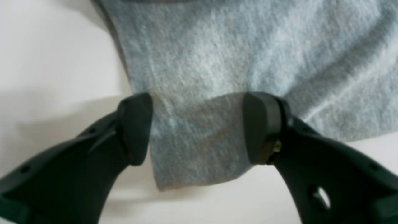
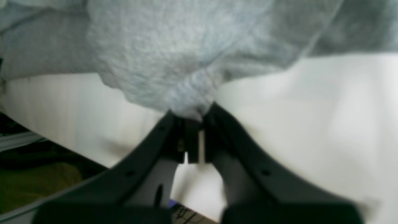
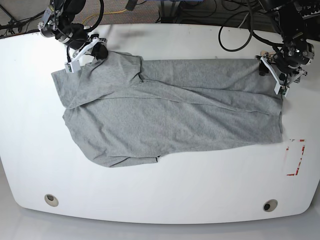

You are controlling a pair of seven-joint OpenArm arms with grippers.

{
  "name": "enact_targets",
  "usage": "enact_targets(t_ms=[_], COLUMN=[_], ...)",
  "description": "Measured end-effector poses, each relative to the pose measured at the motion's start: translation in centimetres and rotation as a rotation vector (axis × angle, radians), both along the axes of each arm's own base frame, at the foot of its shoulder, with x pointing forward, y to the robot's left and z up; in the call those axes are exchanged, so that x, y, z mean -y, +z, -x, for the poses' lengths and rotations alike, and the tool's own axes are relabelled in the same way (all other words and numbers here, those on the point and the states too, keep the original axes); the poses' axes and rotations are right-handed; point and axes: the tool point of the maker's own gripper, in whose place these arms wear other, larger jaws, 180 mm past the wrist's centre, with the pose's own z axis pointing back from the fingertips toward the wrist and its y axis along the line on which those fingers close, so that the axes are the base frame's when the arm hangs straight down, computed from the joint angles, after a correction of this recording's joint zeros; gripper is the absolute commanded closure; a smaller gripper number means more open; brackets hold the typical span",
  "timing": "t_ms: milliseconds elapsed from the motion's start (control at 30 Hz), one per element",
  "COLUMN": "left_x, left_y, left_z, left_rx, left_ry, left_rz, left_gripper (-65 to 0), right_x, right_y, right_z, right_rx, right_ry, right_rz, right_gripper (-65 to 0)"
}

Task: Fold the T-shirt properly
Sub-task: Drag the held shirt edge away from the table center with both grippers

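**T-shirt partly folded across table: one corner pinched, the other bracketed by parted jaws**

Heather-grey soft cotton short-sleeved T-shirt [image 3: 170, 117] lying partly folded lengthwise across the white rounded tabletop [image 3: 160, 190], mostly flat, with a long diagonal layer edge along the body and a rumpled fold at the far corner on the base view's left. No lettering or neck tag visible from any view; printed side cannot be determined.

Right gripper [image 2: 192, 119], black with curved fingers, pressed together on a small bunched tuft of the grey fabric at that far corner; cloth puckered and drawn into the jaws in the right wrist view. Placement judged to secure one corner as a carry point for a fold.

Left gripper [image 1: 197, 127], same black build, standing apart at the opposite end of the garment, with a tongue of the hem edge lying between the two pads [image 1: 136, 129]. No clamping evident: fabric flat and unpuckered, gaps showing beside each pad. Position judged as lined up to close on that corner.

Arrangement consistent with taking the far long edge at both ends so it can be lifted evenly. Fold itself already begun; garment partly folded lengthwise.

Noted risks, as judgement: thin pinch on the right side possibly catching one layer only; uneven lift likely if the left jaws close on too little hem

Red-marked patch [image 3: 295, 157] on the table just beside the hem, untouched
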Motion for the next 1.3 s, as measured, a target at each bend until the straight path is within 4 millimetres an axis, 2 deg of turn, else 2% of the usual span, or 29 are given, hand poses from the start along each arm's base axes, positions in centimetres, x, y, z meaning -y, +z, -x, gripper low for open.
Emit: enact_targets(t_ms=[67,167,300,500,700,733,800,900,1033,1100,1200,1300], left_x=[0.1,0.1,0.2,0.0,-0.8,-0.9,-1.1,-1.4,-1.4,-1.5,-1.5,-1.4], left_y=[-0.2,-0.3,-0.3,-0.2,-0.2,-0.2,-0.1,0.0,0.0,0.0,0.0,0.0], left_z=[-0.1,-0.3,-0.2,-0.3,0.1,0.1,0.2,0.3,0.3,0.3,0.3,0.3], left_rx=[0.003,0.010,0.011,0.011,-0.003,-0.001,-0.003,-0.011,-0.010,-0.011,-0.010,-0.010], left_ry=[0.002,0.003,0.004,0.002,-0.003,-0.005,-0.007,-0.007,-0.007,-0.006,-0.006,-0.006], left_rz=[0.011,0.021,0.024,0.019,-0.001,-0.001,-0.008,-0.020,-0.020,-0.020,-0.020,-0.020], left_gripper=[-36.4,-36.0,-36.0,-36.0,-36.0,-36.0,-36.0,-36.0,-36.0,-36.0,-36.0,-36.0], right_x=[-0.3,-0.6,-0.9,-0.5,1.0,1.1,1.7,2.5,4.3,5.7,8.1,9.5], right_y=[0.8,3.5,6.1,7.5,7.4,7.2,6.7,6.2,6.4,6.8,6.9,6.5], right_z=[-0.3,-1.5,-3.1,-6.5,-9.5,-9.9,-10.7,-11.6,-11.9,-11.9,-11.0,-9.7], right_rx=[0.018,0.116,0.205,0.273,0.287,0.284,0.271,0.255,0.267,0.280,0.280,0.259], right_ry=[0.014,0.025,0.048,0.062,0.051,0.052,0.041,0.023,0.009,-0.007,-0.045,-0.062], right_rz=[0.000,-0.012,-0.014,-0.001,-0.018,-0.028,-0.040,-0.057,-0.027,-0.002,0.038,0.070], right_gripper=[0.0,0.0,0.0,0.0,0.0,-1.4,-8.4,-24.4,-41.9,-44.5,-43.6,-42.3])
